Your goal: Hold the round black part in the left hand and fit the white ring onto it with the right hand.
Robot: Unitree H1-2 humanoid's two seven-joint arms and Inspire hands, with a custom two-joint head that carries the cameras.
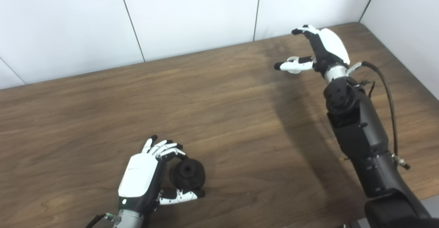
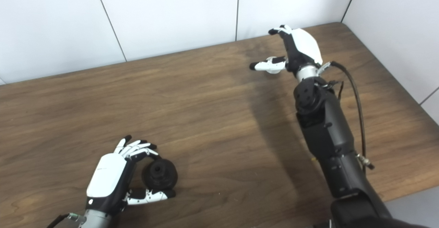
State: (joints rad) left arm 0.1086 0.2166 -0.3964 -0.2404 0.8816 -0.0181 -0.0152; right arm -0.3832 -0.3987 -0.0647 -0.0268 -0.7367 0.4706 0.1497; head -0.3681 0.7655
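A: Where is the round black part [image 1: 188, 174]?
B: Low in the picture, left of the middle, on the brown table [image 1: 219, 111]. The left hand [image 1: 147, 176] is wrapped around it, fingers [image 1: 164, 149] curled over the top and the thumb under it.

A: And the white ring [image 1: 294, 65]?
B: Far away, in the upper right, near the back edge of the table. It sits by the thumb of the right hand [image 1: 317, 49].

A: Is that hand holding the ring?
B: Its fingers are spread apart above the ring. I cannot tell if the thumb touches the ring
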